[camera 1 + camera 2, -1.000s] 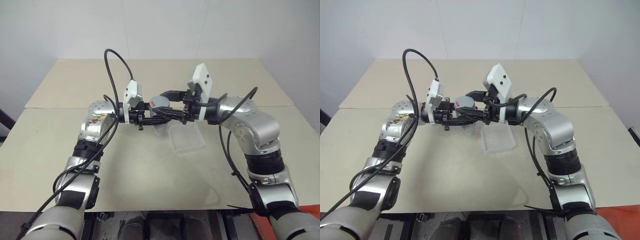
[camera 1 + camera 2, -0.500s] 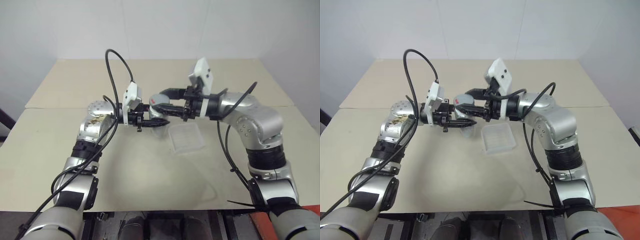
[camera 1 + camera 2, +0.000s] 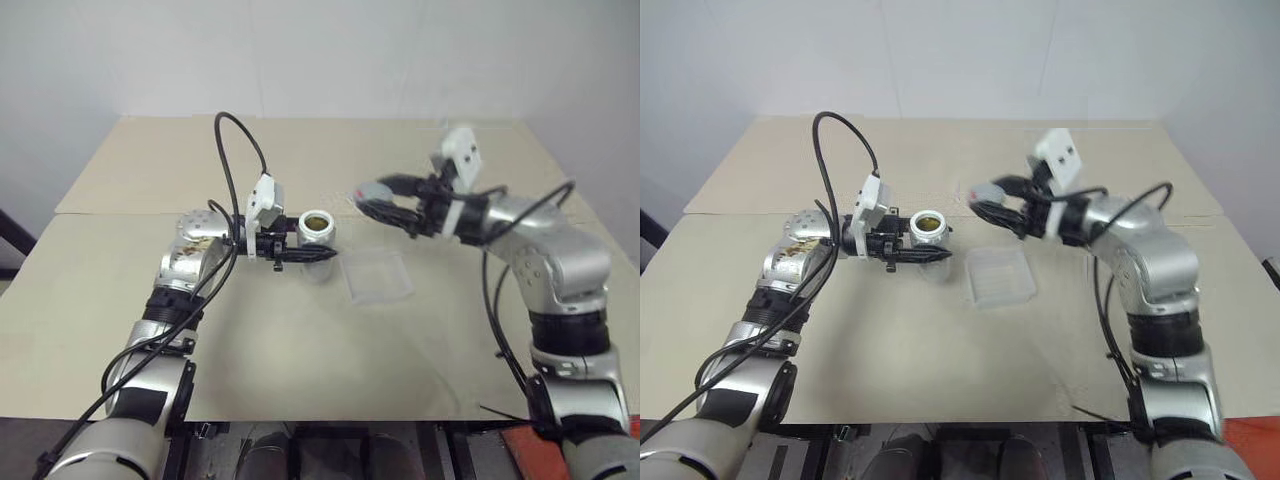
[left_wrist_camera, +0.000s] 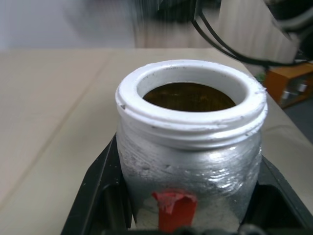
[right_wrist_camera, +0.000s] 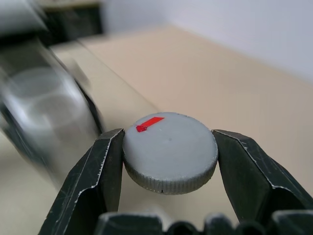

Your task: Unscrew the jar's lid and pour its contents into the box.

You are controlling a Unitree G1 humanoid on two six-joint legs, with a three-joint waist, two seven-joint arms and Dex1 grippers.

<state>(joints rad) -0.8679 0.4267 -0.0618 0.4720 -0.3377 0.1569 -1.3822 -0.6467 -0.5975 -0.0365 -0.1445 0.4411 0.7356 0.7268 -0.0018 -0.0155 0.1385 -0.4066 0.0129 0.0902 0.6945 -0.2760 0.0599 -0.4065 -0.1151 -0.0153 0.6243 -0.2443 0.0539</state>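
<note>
One box (image 3: 377, 274), a shallow clear plastic tray with rounded corners, lies on the desk (image 3: 300, 340) nearest the robot. Just beyond it, one jar (image 3: 318, 232), silvery-white with a red strip and an open white threaded mouth showing brownish contents, stands upright above the desk, clenched in the left pincer (image 3: 312, 254), whose arm reaches level toward the right. Farther right, held well apart from the jar, the right pincer (image 3: 372, 199) grasps the one lid (image 5: 169, 151), a round grey cap with a red mark, arm bent and pointing left.
</note>
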